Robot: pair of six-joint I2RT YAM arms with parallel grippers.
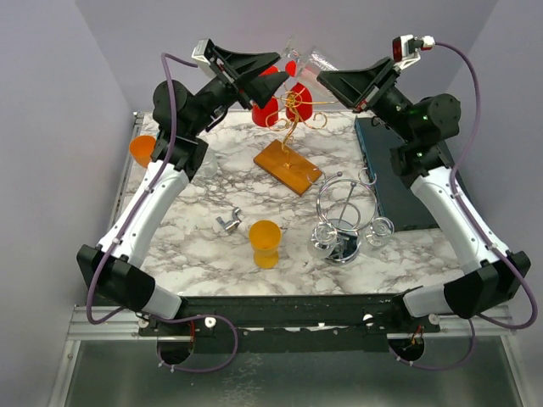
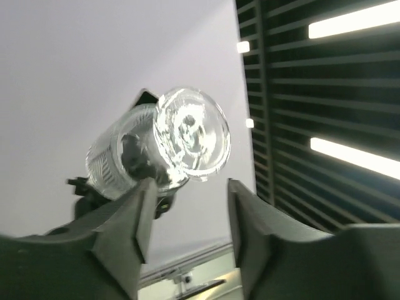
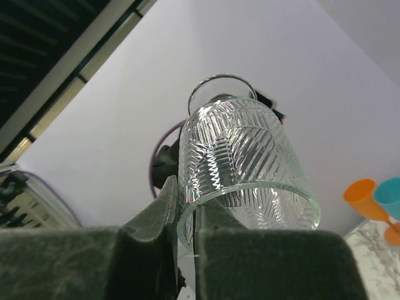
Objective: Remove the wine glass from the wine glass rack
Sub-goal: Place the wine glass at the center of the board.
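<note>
A clear cut-glass wine glass [image 1: 307,61] hangs in the air between my two raised arms, above the gold wire wine glass rack [image 1: 293,114]. My right gripper [image 3: 185,187] is shut on the wine glass [image 3: 240,162], with one finger inside the rim and one outside. In the left wrist view the wine glass [image 2: 181,134] shows its round foot just past the tip of my left finger. My left gripper [image 2: 190,187] is open with nothing between its fingers. In the top view my left gripper [image 1: 276,64] and right gripper [image 1: 327,78] flank the glass.
The gold rack stands on an orange wooden base [image 1: 287,166] and holds red glasses [image 1: 267,108]. A silver wire rack [image 1: 344,222] stands front right. An orange cup [image 1: 265,243] sits front centre, another orange cup [image 1: 141,150] at left. A dark box [image 1: 394,178] lies at right.
</note>
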